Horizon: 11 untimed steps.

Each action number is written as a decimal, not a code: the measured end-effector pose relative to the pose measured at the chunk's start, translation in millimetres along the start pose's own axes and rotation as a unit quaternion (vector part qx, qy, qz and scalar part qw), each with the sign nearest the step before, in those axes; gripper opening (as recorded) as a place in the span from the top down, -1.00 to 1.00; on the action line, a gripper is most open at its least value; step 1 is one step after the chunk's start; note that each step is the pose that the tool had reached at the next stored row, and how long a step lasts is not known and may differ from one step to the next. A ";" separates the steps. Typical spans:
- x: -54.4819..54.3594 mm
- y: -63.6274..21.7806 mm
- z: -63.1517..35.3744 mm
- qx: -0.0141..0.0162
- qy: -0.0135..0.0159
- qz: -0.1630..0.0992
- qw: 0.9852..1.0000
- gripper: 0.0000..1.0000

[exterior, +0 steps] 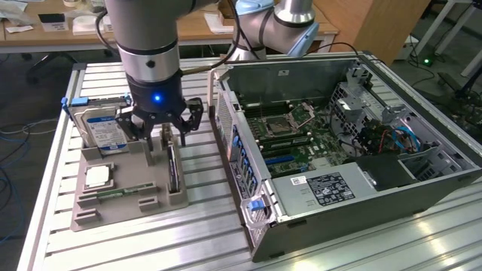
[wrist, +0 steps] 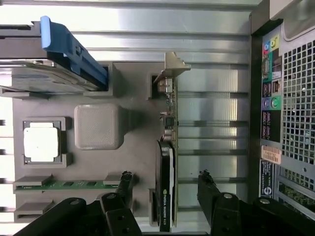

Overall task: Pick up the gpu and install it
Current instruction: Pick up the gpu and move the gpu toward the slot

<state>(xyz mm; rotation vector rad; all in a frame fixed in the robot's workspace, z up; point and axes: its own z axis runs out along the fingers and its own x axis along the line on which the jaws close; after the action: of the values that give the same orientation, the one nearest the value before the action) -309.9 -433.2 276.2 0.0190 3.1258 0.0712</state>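
gpu apparently between spread gripper jaws

I see the gpu standing on its long edge in a slot of the grey holder, at nine o'clock from the computer case. It's a thin dark card with a black fan shroud on one face.

Counting the parts
One gpu, one hard drive, one processor and one memory stick are sitting on one tray, beside one computer case.

Hard drive and computer case flank gpu.
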 end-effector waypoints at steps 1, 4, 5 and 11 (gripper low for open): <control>-0.2 -0.3 1.8 0.000 0.000 0.000 1.000 -0.29; -1.2 -0.7 7.2 0.000 0.000 0.000 1.000 -0.29; -1.6 -0.8 9.0 0.000 0.000 0.000 1.000 -0.29; -2.8 -1.3 19.9 0.000 0.000 0.000 1.000 -0.29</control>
<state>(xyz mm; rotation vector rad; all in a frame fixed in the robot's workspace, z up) -306.8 -433.6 256.3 0.0190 3.1260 0.0710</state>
